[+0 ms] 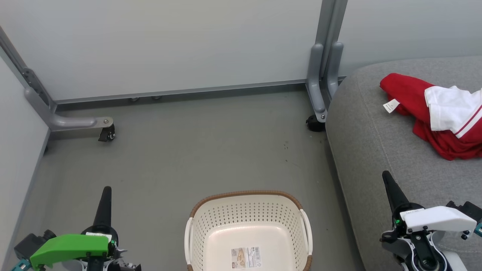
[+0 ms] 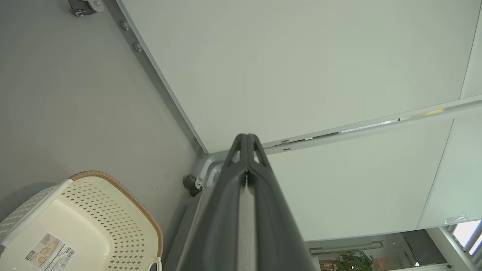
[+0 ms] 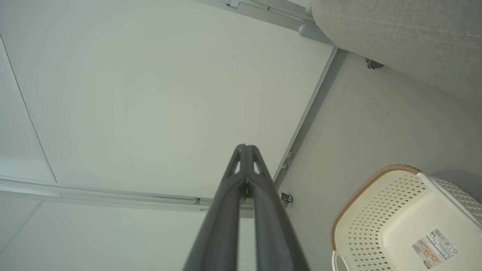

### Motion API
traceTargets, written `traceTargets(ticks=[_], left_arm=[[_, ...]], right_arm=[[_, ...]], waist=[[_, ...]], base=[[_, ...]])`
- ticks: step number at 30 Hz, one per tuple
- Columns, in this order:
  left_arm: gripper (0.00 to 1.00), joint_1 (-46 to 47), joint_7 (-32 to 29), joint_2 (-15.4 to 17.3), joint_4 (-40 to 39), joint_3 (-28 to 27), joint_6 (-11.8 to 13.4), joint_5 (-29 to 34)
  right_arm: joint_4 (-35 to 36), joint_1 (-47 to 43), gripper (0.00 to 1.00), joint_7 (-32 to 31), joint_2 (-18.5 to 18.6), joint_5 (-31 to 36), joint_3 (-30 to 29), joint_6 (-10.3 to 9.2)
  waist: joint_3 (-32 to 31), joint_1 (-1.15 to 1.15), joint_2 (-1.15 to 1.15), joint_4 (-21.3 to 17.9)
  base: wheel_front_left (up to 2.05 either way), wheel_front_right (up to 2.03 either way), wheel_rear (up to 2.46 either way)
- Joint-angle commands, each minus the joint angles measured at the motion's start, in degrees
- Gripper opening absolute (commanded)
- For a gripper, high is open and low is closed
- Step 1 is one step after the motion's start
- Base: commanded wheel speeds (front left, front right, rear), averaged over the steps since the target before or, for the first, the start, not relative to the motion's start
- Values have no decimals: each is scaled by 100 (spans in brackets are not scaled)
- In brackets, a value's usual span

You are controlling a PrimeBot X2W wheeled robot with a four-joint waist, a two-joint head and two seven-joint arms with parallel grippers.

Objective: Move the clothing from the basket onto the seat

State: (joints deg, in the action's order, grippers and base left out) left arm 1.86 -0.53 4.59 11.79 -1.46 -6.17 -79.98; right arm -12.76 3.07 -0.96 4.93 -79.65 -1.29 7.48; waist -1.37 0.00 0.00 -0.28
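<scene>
Head view: cream-white perforated plastic basket [image 1: 246, 210] w/ brown woven-look rim sat on grey floor [image 1: 188, 150] at bottom centre, paper sticker [image 1: 245, 258] on its base; bright red soft clothing [image 1: 433, 113] w/ white panels lay on the large light grey fabric seat [image 1: 361, 131] at right, apart from left hand [image 1: 107, 190] and right hand [image 1: 386, 176]. L wrist view: left hand's fingers were pressed together, basket lower left. R wrist view: right hand's fingers pressed together too, basket lower right.

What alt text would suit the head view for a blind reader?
Red-and-white clothing lies on the grey seat at right; the cream basket on the floor holds just a sticker. The left tool and right tool point up, shut.
</scene>
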Motion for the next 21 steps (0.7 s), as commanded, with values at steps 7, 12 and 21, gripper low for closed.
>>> traceTargets(ticks=[7,12,21], left_arm=[[0,210,-118,37,51,-88,-69,-409],[0,269,-187,31,82,-131,-91,-622],[0,360,-296,18,148,-198,-110,-988]], right_arm=[[-26,160,0,-113,-5,-400,-102,3],[-44,212,0,-183,-19,-621,-154,3],[-79,252,0,-292,-41,-988,-246,3]], waist=[[33,0,0,6],[57,0,0,10],[97,0,0,18]], base=[[0,0,0],[0,0,0],[0,0,0]])
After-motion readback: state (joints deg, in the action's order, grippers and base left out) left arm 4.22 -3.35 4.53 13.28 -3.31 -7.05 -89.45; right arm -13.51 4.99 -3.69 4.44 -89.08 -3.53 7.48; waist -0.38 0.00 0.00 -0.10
